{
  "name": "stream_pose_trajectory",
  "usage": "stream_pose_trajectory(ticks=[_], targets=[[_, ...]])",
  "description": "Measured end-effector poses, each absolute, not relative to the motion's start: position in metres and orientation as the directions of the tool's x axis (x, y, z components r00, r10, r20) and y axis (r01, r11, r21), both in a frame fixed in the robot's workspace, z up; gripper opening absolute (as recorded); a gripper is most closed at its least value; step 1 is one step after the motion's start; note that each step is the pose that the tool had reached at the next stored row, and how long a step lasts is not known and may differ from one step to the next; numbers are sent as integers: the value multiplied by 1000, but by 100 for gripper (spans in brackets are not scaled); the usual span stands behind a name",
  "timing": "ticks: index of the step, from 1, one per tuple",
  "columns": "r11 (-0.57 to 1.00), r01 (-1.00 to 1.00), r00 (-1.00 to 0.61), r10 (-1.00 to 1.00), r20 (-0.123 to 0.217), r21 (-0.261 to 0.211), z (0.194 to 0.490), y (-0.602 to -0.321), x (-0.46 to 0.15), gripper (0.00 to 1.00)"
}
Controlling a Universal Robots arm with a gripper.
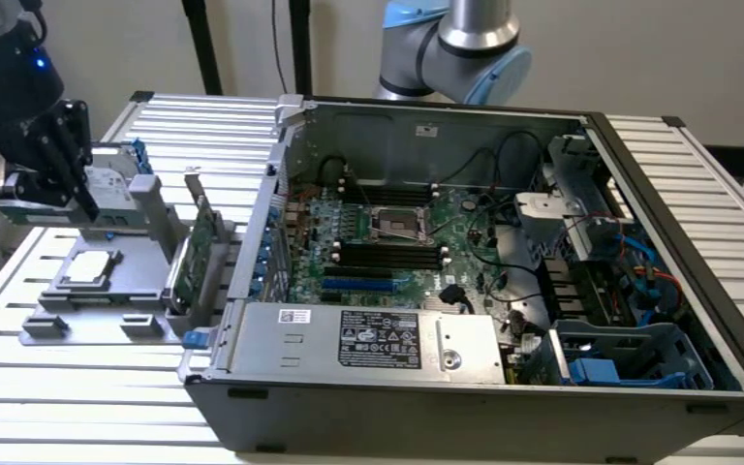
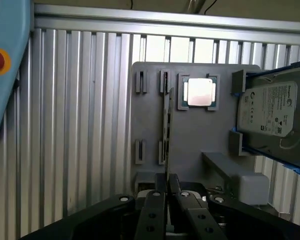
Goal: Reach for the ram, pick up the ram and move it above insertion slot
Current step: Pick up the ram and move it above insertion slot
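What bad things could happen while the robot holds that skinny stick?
1. The tool seems to pinch the ram by just one end, so the stick might tilt or slip out.
2. The upright expansion card and the computer case wall stand between the tool and the black memory slots. The ram could bump them on the way over.

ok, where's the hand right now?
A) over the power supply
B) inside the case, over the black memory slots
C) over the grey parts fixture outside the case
C: the hand hangs over the grey parts fixture at the exterior view's left, outside the open case, closed on the thin ram.
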State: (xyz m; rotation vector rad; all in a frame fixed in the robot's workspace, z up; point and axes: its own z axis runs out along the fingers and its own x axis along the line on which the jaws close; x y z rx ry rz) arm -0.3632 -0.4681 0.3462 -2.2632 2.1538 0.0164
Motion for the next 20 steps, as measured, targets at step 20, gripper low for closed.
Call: stream_pose_trajectory(ticks=[20], targets=[[-49, -999, 50, -999, -21, -5, 372, -447, -330, 14]])
